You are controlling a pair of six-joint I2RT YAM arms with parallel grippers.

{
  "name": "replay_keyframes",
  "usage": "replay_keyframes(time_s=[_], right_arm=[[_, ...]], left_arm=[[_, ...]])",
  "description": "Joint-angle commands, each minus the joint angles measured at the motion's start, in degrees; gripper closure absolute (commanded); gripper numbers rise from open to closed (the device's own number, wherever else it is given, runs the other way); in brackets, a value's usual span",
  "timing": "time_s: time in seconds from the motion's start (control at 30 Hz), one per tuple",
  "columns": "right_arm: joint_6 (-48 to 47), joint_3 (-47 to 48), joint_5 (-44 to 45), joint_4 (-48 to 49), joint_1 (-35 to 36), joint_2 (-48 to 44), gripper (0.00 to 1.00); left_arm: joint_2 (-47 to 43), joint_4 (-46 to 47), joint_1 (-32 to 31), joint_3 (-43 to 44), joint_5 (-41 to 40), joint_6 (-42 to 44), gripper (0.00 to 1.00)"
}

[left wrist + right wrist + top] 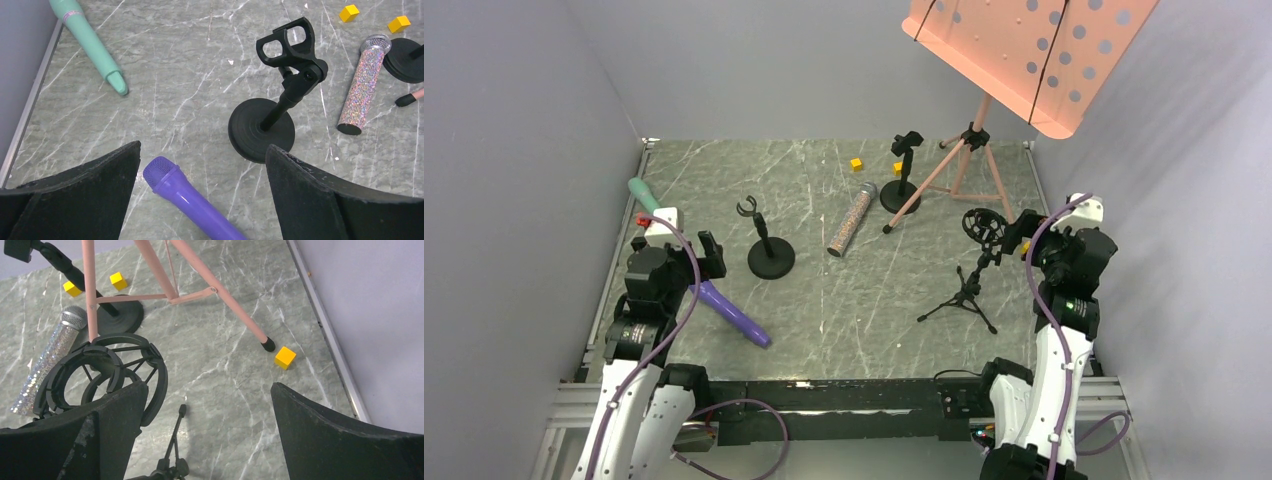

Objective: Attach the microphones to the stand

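Note:
Three microphones lie on the marble table. The teal one (644,193) (90,42) is at the far left, and the purple one (734,312) (192,202) lies near the left arm. The glittery one (851,220) (362,85) (42,365) lies mid-table. My left gripper (686,245) (203,146) is open above the purple microphone's head, touching nothing. A round-base clip stand (769,245) (285,95) rises just beyond it. My right gripper (1052,222) (209,385) is open and empty beside the shock-mount tripod stand (974,270) (100,375).
A second round-base clip stand (902,175) (100,305) stands at the back. A pink music stand (1024,50) spreads its tripod legs (225,295) at the back right. Small yellow cubes (856,164) (285,357) (349,12) lie scattered. Grey walls enclose the table.

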Motion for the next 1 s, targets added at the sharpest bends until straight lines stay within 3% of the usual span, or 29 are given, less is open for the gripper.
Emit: replay_keyframes(time_s=[0.0,0.3,0.63,0.83,0.97], right_arm=[[-5.04,-0.78,-2.22,-0.13,0.15,0.30,0.00],[-20.26,-1.46,-16.69,-4.61,0.13,0.19,0.00],[-22.23,4.67,-12.28,-12.06,1.22,8.07,0.00],[-21.77,4.00,-11.51,-10.85,2.06,6.11,0.00],[-21.60,4.07,-10.75,-10.60,2.31,5.89,0.00]], left_arm=[[-0.32,1.53,-0.20,1.83,0.92,-0.63,0.01],[-1.74,0.91,-0.13,2.14,5.19,-4.53,0.01],[8.88,-0.16,-0.13,10.07,16.04,-21.46,0.01],[18.24,-9.19,-0.20,19.66,11.30,-28.32,0.07],[21.83,-12.80,-0.35,23.49,8.57,-28.14,0.09]])
